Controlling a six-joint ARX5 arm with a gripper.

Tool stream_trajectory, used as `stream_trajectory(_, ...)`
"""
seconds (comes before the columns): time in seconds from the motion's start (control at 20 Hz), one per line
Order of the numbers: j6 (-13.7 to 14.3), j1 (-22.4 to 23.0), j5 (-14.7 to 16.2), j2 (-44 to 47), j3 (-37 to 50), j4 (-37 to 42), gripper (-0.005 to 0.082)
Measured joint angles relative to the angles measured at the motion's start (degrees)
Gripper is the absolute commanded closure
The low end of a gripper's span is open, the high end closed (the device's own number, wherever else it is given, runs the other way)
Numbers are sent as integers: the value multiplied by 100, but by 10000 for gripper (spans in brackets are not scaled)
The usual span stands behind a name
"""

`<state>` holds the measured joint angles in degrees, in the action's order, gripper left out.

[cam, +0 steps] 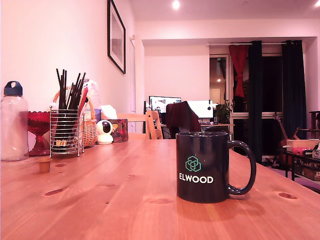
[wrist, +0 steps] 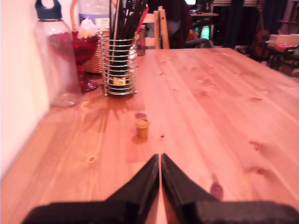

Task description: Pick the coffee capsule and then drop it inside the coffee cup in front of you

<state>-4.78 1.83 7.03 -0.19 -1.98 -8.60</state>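
**Capsule alone on the tabletop, fingers closed short of it**

The coffee capsule sits on the wooden tabletop, far over on the exterior view's left, wider rim up as far as can be told. In the wrist view the same capsule is a small tan pod standing free, touching nothing, with a short shadow beside it.

The gripper shows only in the wrist view. Its two dark fingers point across the tabletop toward the capsule, well above the wood, tips pressed together with just a thin seam between them and nothing held. The capsule lies ahead of the tips and slightly to one side of their line, clearly apart from them.

The coffee cup stands upright on the exterior view's right, well apart from the capsule, its loop handle toward the right and white ELWOOD lettering under a teal hexagonal logo facing the camera. Its inside cannot be seen.

Beyond the capsule, near the wall, a wire holder holds a bunch of dark sticks. Left of it in the exterior view stand a red glass bowl on a stem and a clear bottle with a blue cap. Behind the holder is a wicker basket, and farther right a small white camera.
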Motion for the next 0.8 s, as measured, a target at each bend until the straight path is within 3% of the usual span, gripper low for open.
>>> stream_trajectory(0.2, -380, 0, -4, 0, 0, 133, 782)
stream_trajectory(0.35, -507, 0, -7, 0, 0, 133, 786)
stream_trajectory(0.55, -544, 0, -94, 160, -7, 39, 786)
stream_trajectory(0.8, -544, 0, -273, 1259, -52, 361, 787)
